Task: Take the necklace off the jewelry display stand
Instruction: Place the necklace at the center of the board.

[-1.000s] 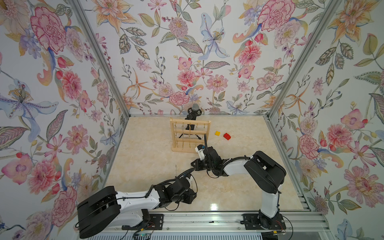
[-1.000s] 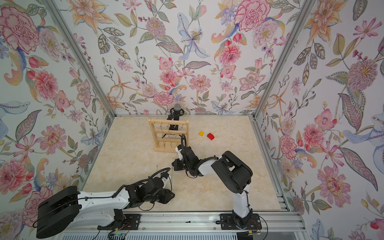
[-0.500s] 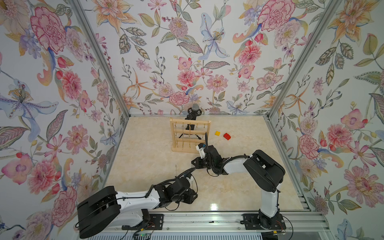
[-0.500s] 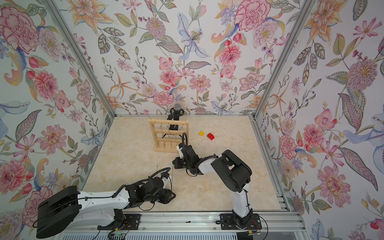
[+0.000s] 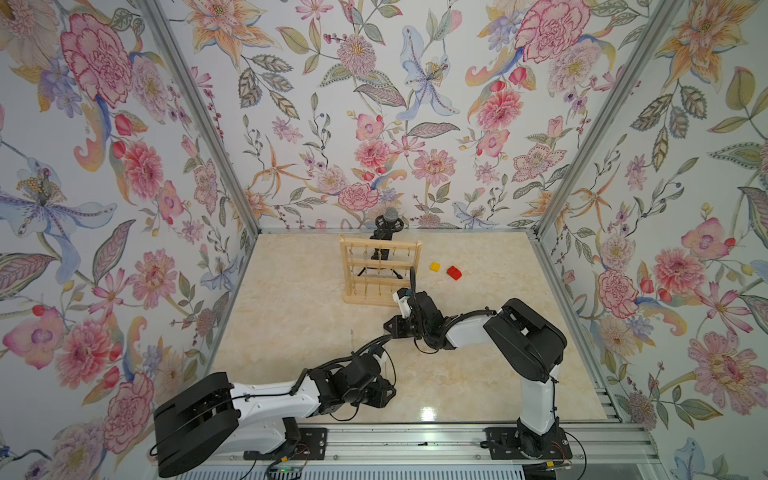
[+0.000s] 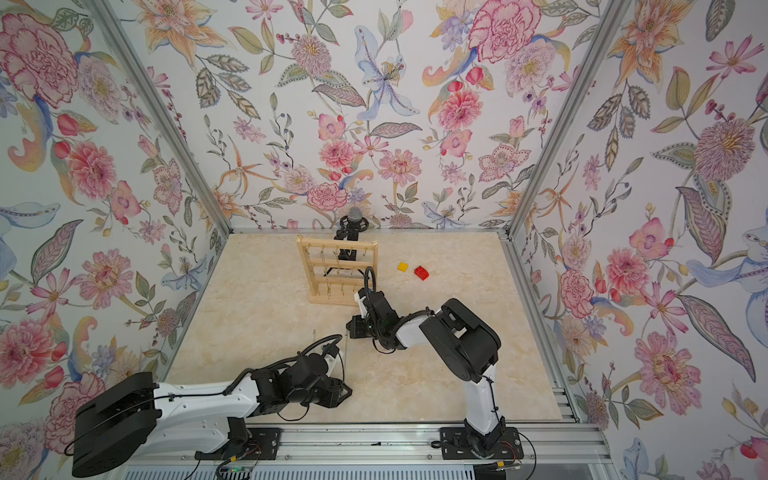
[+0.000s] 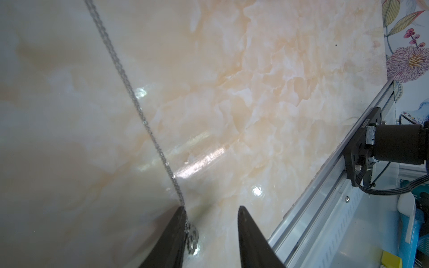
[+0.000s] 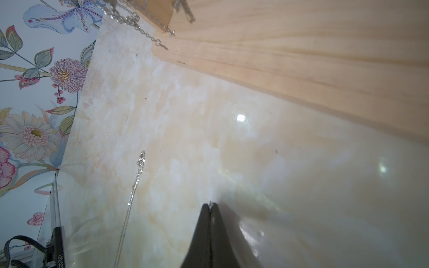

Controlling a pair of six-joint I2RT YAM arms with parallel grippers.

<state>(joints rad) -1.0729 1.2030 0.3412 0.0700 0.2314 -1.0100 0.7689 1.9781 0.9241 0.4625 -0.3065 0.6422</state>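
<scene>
Plainly, the necklace [image 7: 139,109] is off the jewelry display stand [image 5: 369,298] and lies stretched in a line on the marble table [image 7: 267,81] in front of it. The left gripper [image 7: 211,207] has its jaws apart, one finger [image 7: 176,232] touching the chain's bunched end. The right gripper [image 8: 210,205], near the stand's base, has its jaws pressed together. Other chains [image 8: 130,19] hang on the stand.

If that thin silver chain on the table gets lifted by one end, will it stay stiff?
Probably not: the necklace is fine links, so it would likely dangle limp. It looks light; pushed across the glossy table it may bunch.
</scene>
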